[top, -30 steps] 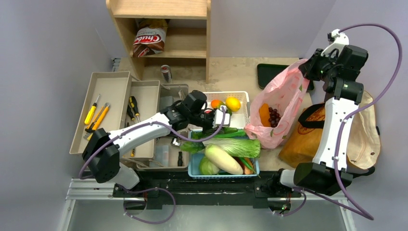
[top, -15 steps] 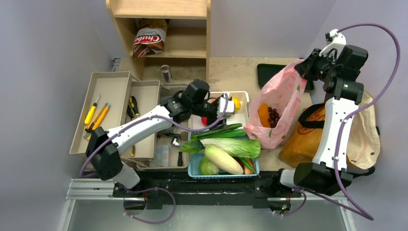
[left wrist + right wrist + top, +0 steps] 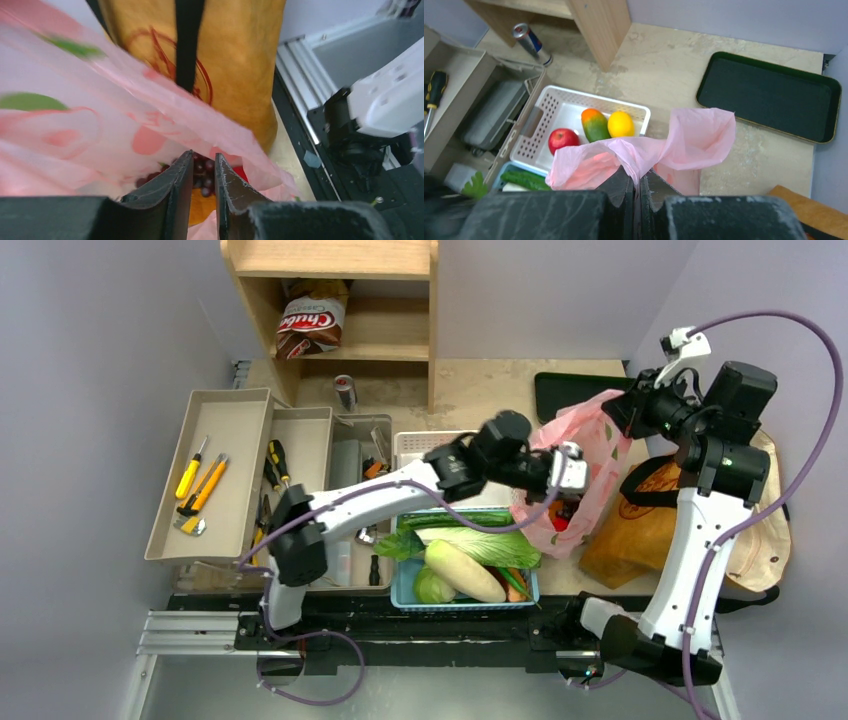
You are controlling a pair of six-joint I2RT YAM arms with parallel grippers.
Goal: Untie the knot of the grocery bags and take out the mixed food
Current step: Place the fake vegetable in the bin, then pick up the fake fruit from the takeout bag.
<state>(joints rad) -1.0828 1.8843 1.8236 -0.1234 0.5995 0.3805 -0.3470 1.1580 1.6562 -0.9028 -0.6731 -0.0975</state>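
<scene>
pink bag point(image 3: 598, 445) | right pincer point(image 3: 638, 176) clamped on its rim | left pincer point(image 3: 203, 159) slightly apart, pointing at grapes point(image 3: 204, 170)

Overhead and wrists, sharing pink bag point(image 3: 592, 452)

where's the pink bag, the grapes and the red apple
pink bag point(image 3: 696, 132): right wrist view, on its raised flap
grapes point(image 3: 205, 172): left wrist view, on the dark cluster inside the bag
red apple point(image 3: 562, 140): right wrist view, on its middle
</scene>
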